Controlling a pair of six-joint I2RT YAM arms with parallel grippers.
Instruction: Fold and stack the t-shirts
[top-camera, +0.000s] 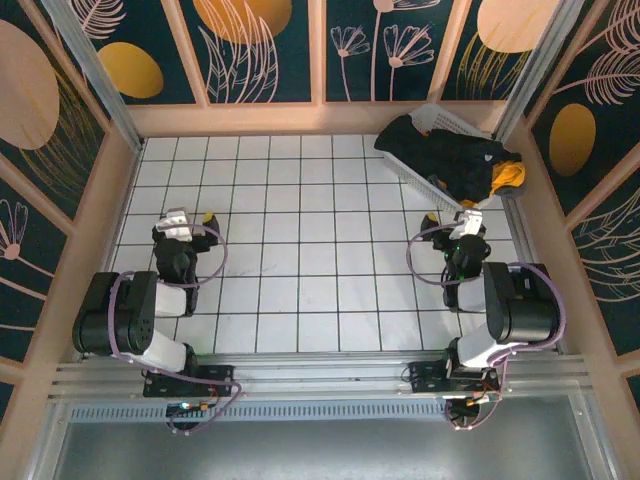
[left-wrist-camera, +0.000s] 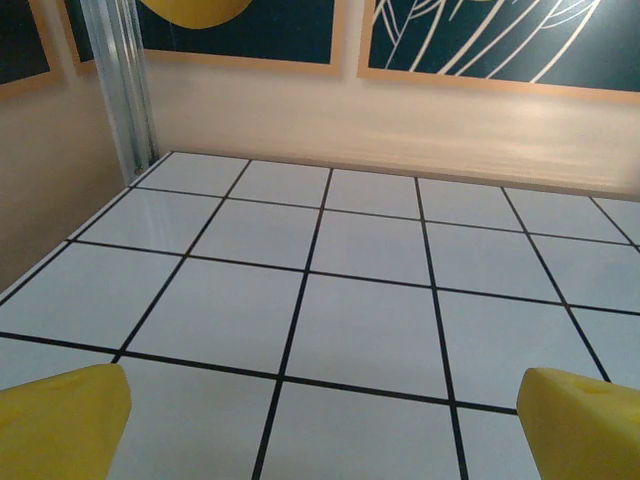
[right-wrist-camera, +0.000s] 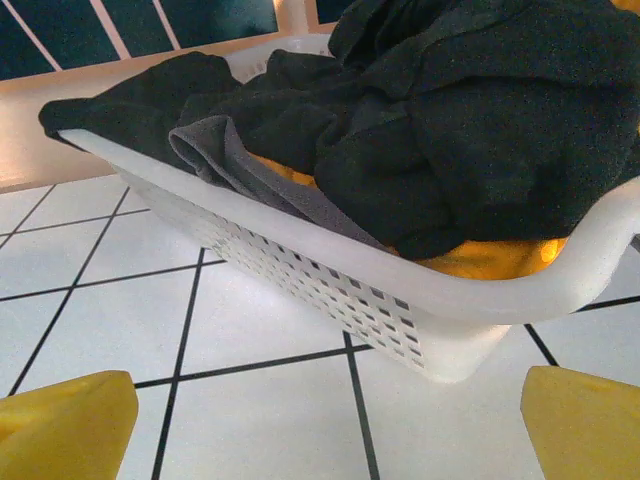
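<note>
T-shirts are lying heaped in the white basket (right-wrist-camera: 330, 275) at the bench's (top-camera: 300, 250) far right corner, the black t-shirt (right-wrist-camera: 480, 130) over the orange t-shirt (right-wrist-camera: 490, 258); we are seeing the left fingers (left-wrist-camera: 60, 420) and the right fingers (right-wrist-camera: 580, 420) spread wide, holding nothing.

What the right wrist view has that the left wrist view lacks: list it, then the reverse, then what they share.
Right wrist: the white basket close ahead, holding the black t-shirt heaped over the mustard-orange t-shirt. Left wrist: a metal post at the wall corner. Shared: the tiled table, and yellow fingertips spread wide on the left gripper and the right gripper.
</note>
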